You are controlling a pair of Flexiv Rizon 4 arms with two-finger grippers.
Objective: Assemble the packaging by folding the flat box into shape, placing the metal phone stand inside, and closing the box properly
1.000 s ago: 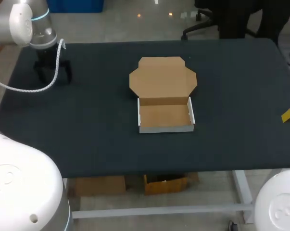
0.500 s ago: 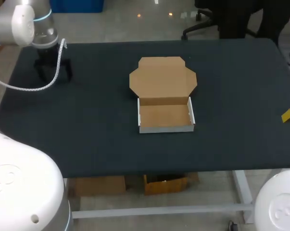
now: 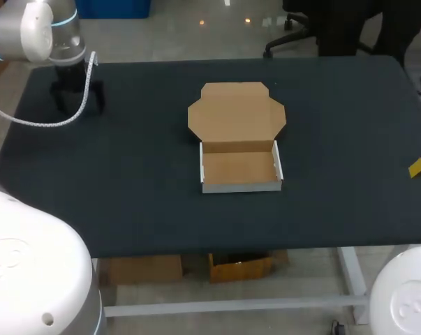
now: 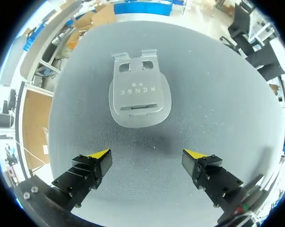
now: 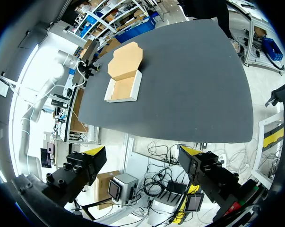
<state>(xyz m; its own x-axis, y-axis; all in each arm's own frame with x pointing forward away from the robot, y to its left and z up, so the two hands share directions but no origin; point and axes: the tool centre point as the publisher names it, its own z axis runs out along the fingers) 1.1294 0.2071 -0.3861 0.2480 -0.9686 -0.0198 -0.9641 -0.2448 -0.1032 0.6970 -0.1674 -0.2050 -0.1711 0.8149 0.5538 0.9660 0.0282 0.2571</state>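
Currently the left tool [image 4: 146,156], jaws spread wide, is hovering just short of the metal phone stand [image 4: 140,97], needing to straddle it squarely before closing.

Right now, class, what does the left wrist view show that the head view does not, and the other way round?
Only the left wrist view shows the phone stand, lying flat on the table ahead of the open left claw, not touching it. Only the head view shows the box, folded into an empty tray at the table's middle, with its lid laid open behind it. Both show the dark table and the left claw.
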